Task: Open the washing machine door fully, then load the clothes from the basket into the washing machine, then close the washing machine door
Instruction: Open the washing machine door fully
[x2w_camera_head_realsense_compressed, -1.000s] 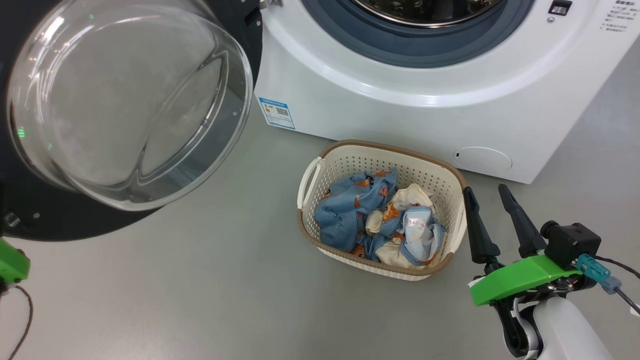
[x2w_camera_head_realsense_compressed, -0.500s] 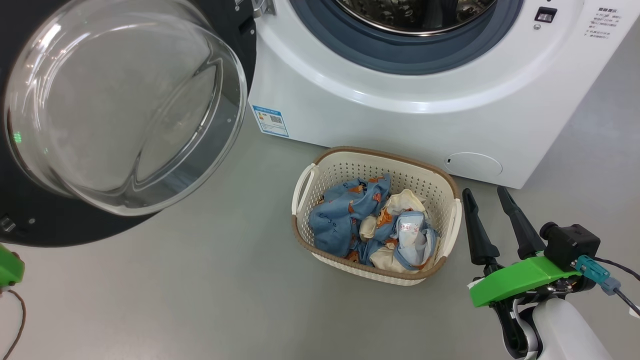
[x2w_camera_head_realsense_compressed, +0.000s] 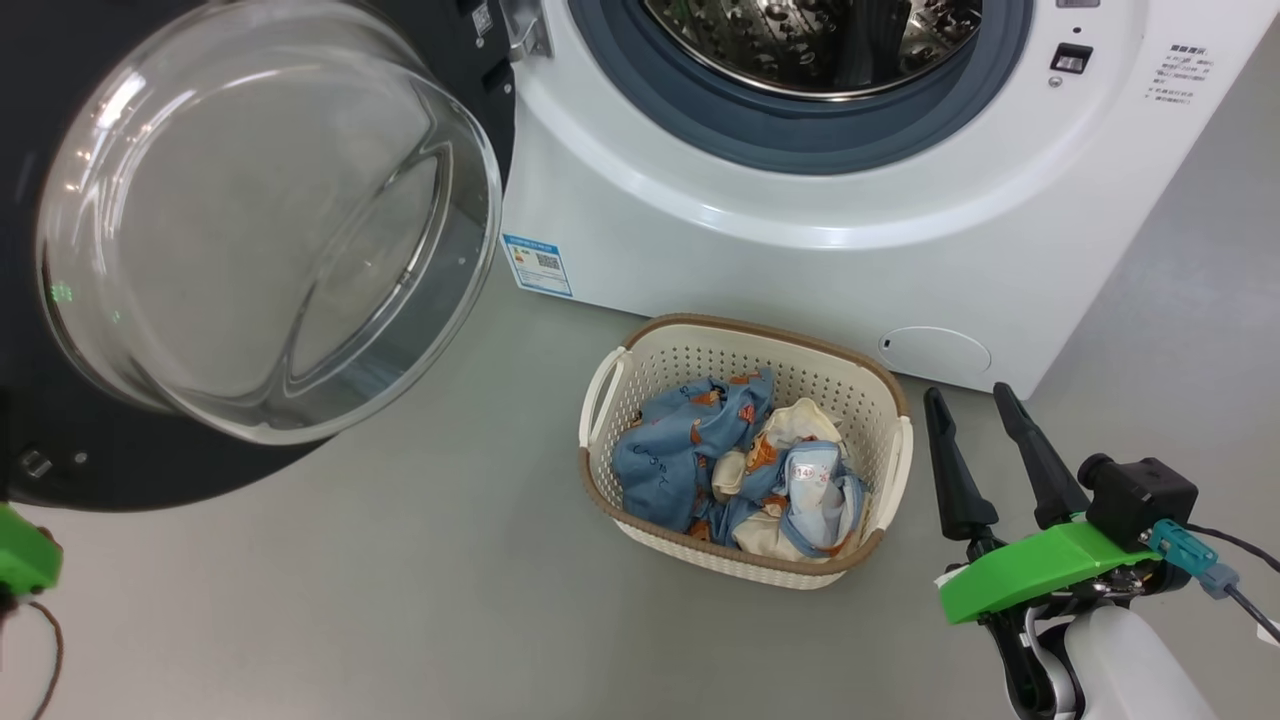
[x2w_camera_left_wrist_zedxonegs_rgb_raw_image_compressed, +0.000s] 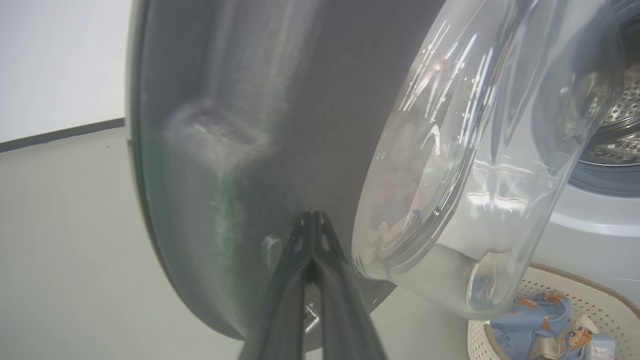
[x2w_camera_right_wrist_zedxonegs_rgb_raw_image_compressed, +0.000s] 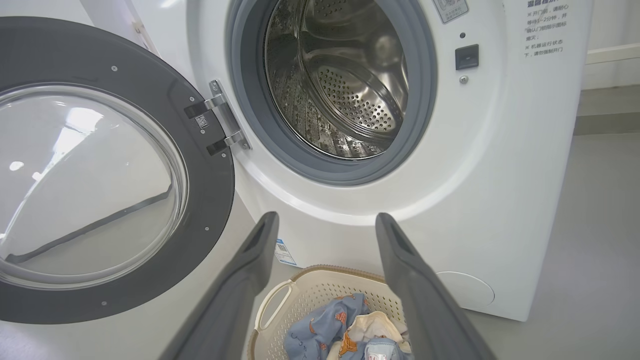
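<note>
The large round glossy black washing machine door (x2w_camera_head_realsense_compressed: 270, 220), with its bulging clear glass bowl, stands wide open to the left of the big white front-loading washing machine (x2w_camera_head_realsense_compressed: 760, 260), leaving the perforated steel drum (x2w_camera_right_wrist_zedxonegs_rgb_raw_image_compressed: 345, 90) exposed. The left gripper (x2w_camera_left_wrist_zedxonegs_rgb_raw_image_compressed: 312, 220) has its 2 long dark fingers pressed together, tips at the door's inner face near its lower rim; whether they touch it cannot be told. The right gripper (x2w_camera_head_realsense_compressed: 968, 395) hangs empty with jaws spread, just beside the right handle of the small cream-white perforated plastic basket (x2w_camera_head_realsense_compressed: 745, 325). The basket sits on the grey floor (x2w_camera_head_realsense_compressed: 400, 580) before the machine and holds the light blue and cream clothes (x2w_camera_head_realsense_compressed: 730, 465). Step 1 looks all but finished; loading seems next. That calls for the right gripper to shift over the basket, descend into the heap and close on a garment
</note>
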